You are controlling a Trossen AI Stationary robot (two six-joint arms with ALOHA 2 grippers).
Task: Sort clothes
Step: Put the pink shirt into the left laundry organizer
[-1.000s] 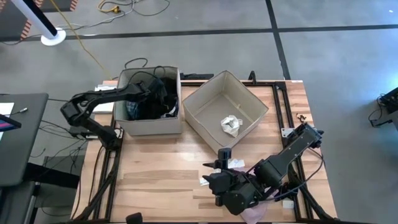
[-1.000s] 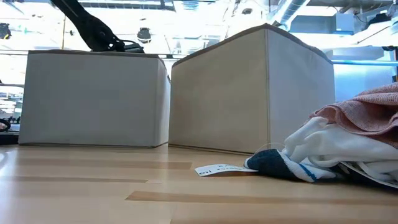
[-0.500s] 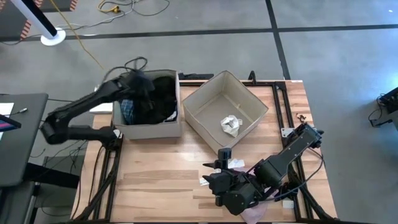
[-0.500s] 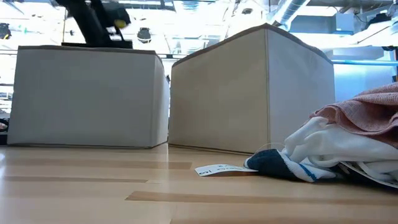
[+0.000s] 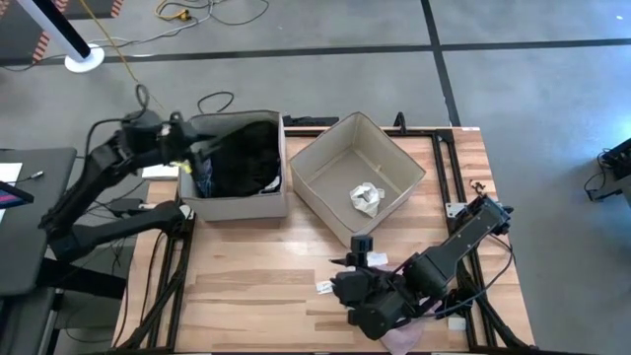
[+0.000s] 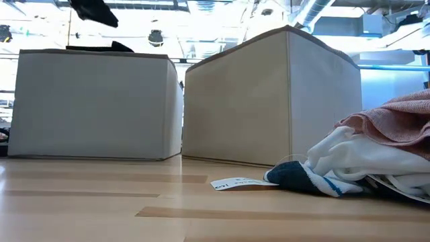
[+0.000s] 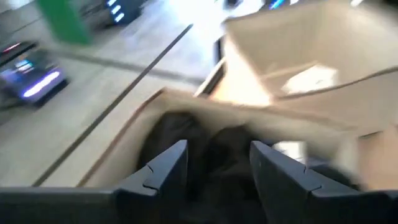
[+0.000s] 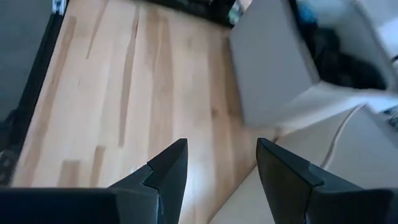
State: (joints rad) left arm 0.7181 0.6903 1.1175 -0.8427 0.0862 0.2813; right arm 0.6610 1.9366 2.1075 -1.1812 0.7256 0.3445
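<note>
Overhead, the left gripper hangs at the outer left rim of the left fabric box, its fingers spread apart with nothing between them. That box holds a large black garment heaped to the rim, with a strip of blue plaid cloth showing at its left edge. The right fabric box, turned at an angle and just beside the first, holds one small white-grey piece on its floor.

The right gripper sits high over the near right part of the wooden table, fingers parted and empty (bare wood shows between them). Beneath that arm lies a small heap: a pink garment on top, a white piece under it and a dark blue-trimmed piece at the table surface, with a paper tag just beside it.
</note>
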